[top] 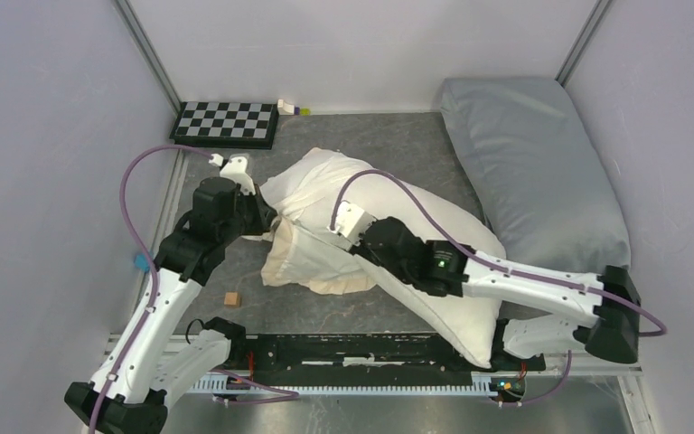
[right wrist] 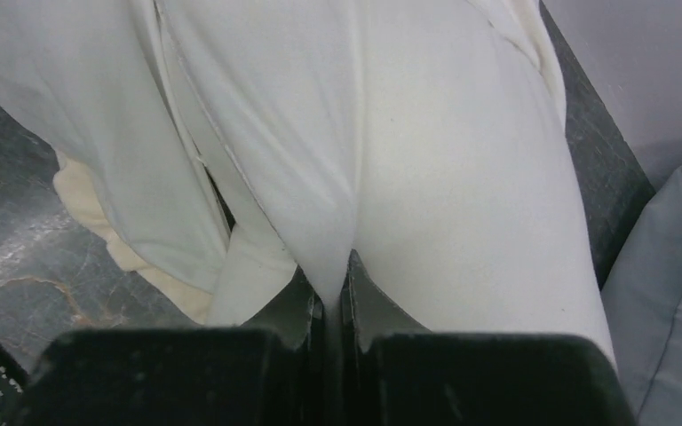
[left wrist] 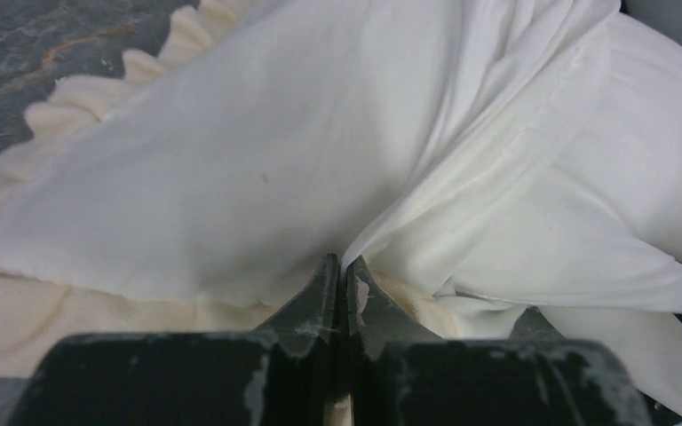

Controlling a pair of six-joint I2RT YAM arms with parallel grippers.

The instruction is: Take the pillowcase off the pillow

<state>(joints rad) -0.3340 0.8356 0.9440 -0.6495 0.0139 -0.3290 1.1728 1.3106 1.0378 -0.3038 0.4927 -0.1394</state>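
Note:
The cream pillowcase (top: 312,267) with its ruffled frill lies bunched at the table's middle left. It still covers the far end of the white pillow (top: 456,316), which stretches toward the near right. My left gripper (top: 267,221) is shut on a thin fold of the pillowcase (left wrist: 231,151) at its left side; the frill (left wrist: 186,31) shows behind. My right gripper (top: 334,233) is shut on a pinch of the pillow's smooth white fabric (right wrist: 462,177). The cream pillowcase edge (right wrist: 89,204) hangs left of it. The dark grey plush face is hidden.
A pale blue-grey pillow (top: 533,172) leans along the right wall and also shows in the right wrist view (right wrist: 675,275). A checkerboard (top: 226,122) lies at the back left. A small wooden block (top: 232,298) sits near the front left. A black rail (top: 361,348) runs along the near edge.

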